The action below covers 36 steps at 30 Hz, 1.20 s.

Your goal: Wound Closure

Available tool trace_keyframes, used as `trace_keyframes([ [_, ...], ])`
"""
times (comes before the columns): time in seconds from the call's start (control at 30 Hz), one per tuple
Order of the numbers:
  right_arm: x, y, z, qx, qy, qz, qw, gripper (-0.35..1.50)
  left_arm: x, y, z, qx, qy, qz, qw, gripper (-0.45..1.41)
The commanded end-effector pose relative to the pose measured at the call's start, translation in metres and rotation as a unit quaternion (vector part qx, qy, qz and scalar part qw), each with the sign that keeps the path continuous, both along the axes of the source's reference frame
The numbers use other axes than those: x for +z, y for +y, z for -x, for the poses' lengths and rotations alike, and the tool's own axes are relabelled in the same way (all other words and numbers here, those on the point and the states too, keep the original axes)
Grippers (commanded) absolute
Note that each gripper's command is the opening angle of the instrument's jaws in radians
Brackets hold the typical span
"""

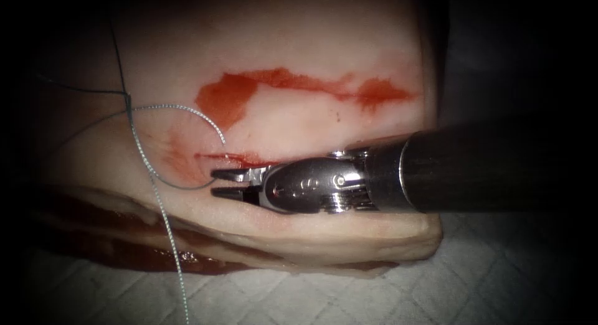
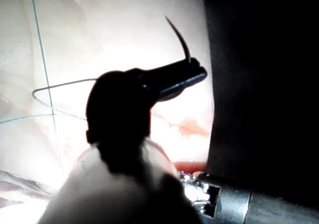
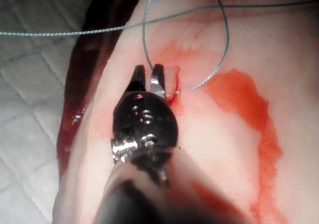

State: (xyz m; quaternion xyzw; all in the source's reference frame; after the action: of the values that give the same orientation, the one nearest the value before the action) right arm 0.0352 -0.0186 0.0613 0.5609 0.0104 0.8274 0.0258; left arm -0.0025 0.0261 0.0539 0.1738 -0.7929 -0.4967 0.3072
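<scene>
Right claw (image 1: 217, 183): open and holding nothing. It comes in from the right of the frame, and its tips sit low over the tissue (image 1: 299, 122) at the left end of the cut (image 1: 237, 157). My guess is that it waits there, clear of the thread, ready to take something.
Left claw (image 2: 197, 74): closed on the needle (image 2: 180, 40), seen in silhouette in the left wrist view. The pointed end sticks out past the claw, free of the tissue. Where along the curve the grip falls, I cannot tell. Held up like this, the point probably stays off the surface.
Thread (image 1: 163, 213): runs from the upper left of the frame down across the tissue edge and over the pad (image 1: 486, 269) to the lower left. One strand arcs right and ends loose just above the cut's left end. A thin dark arc curves close by the right claw's tips. The slack suggests nothing is under tension.
Cut: a red slit running right from left of centre, partly hidden behind the right claw.
Red fluid (image 1: 230, 98): a wide smear across the upper centre, apart from the cut.
Tissue: lies on the pad, its layered side facing the lower frame.
</scene>
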Motion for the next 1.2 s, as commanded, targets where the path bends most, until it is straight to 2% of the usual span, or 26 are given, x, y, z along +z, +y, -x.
trace_keyframes([
  [0.03,0.0003,0.0005,-0.0008,0.004,0.0,0.001,1.0,0.32,0.0005,0.0002,0.0006,0.0,0.0,0.001,1.0,-0.45],
  [0.27,0.0006,0.0007,-0.0016,0.008,-0.002,0.002,1.0,0.26,0.0004,0.0002,0.0006,0.002,-0.004,-0.003,1.0,-0.45],
  [0.33,0.0007,0.0008,-0.0023,0.01,-0.004,0.002,1.0,-0.15,0.0004,0.0002,0.0006,0.002,-0.004,-0.003,1.0,-0.45],
  [0.37,0.0007,0.0008,-0.0023,0.01,-0.004,0.002,1.0,-0.15,0.0004,0.0002,0.0006,0.002,-0.004,-0.003,1.0,-0.45],
  [0.4,0.0007,0.0007,-0.0024,0.012,-0.004,-0.001,1.0,-0.35,0.0004,0.0002,0.0006,0.002,-0.004,-0.003,1.0,-0.45],
  [0.47,0.0005,0.0007,-0.0025,-0.012,-0.001,-0.004,1.0,-0.35,0.0004,0.0002,0.0006,0.002,-0.004,-0.003,1.0,-0.45],
  [0.5,0.0001,0.0006,-0.0024,-0.047,-0.012,-0.017,0.999,-0.35,0.0004,0.0001,0.0006,0.002,-0.004,-0.003,1.0,-0.45],
  [0.6,-0.0003,0.0007,-0.0022,-0.061,-0.017,-0.021,0.998,-0.35,0.0003,0.0001,0.0006,0.002,-0.004,-0.003,1.0,-0.45],
  [0.67,-0.0024,0.0015,-0.0021,-0.051,0.015,-0.036,0.998,-0.35,0.0002,0.0,0.0006,0.002,-0.004,-0.003,1.0,-0.45],
  [0.7,-0.0048,0.0029,-0.002,-0.03,0.038,-0.044,0.998,-0.35,0.0002,0.0,0.0006,0.002,-0.004,-0.003,1.0,-0.45],
  [0.73,-0.0048,0.0029,-0.002,-0.03,0.038,-0.044,0.998,-0.35,0.0002,0.0,0.0006,0.002,-0.004,-0.003,1.0,-0.45],
  [0.77,-0.006,0.0036,-0.0018,-0.019,0.044,-0.046,0.998,-0.35,0.0002,0.0,0.0006,0.002,-0.004,-0.003,1.0,-0.45],
  [0.87,-0.0102,0.0067,-0.0006,0.02,0.081,-0.047,0.995,-0.35,0.0002,-0.0002,0.0008,0.039,-0.022,-0.007,0.999,-0.45],
  [0.9,-0.013,0.0089,0.0007,0.036,0.09,-0.028,0.995,-0.35,0.0004,-0.0006,0.0013,0.074,-0.034,-0.003,0.997,-0.45],
  [0.93,-0.0141,0.0097,0.0014,0.041,0.093,-0.015,0.995,-0.35,0.0005,-0.0008,0.0017,0.081,-0.036,-0.001,0.996,-0.45],
  [1.0,-0.0151,0.0105,0.0021,0.05,0.096,-0.006,0.994,-0.35,0.0006,-0.0011,0.0022,0.085,-0.036,0.003,0.996,-0.45],
  [1.03,-0.0172,0.0122,0.0038,0.064,0.108,0.015,0.992,-0.35,0.0008,-0.0015,0.0032,0.085,-0.036,0.005,0.996,-0.45],
  [1.1,-0.0197,0.0143,0.0065,0.088,0.12,0.047,0.988,-0.35,0.0009,-0.0018,0.0039,0.089,-0.039,0.004,0.995,-0.45],
  [1.13,-0.0197,0.0143,0.0065,0.088,0.12,0.047,0.988,-0.35,0.0009,-0.0018,0.0039,0.089,-0.039,0.004,0.995,-0.45],
  [1.2,-0.0215,0.0159,0.0085,0.104,0.126,0.07,0.984,-0.35,0.0008,-0.0019,0.0039,0.095,-0.042,0.002,0.995,-0.45],
])
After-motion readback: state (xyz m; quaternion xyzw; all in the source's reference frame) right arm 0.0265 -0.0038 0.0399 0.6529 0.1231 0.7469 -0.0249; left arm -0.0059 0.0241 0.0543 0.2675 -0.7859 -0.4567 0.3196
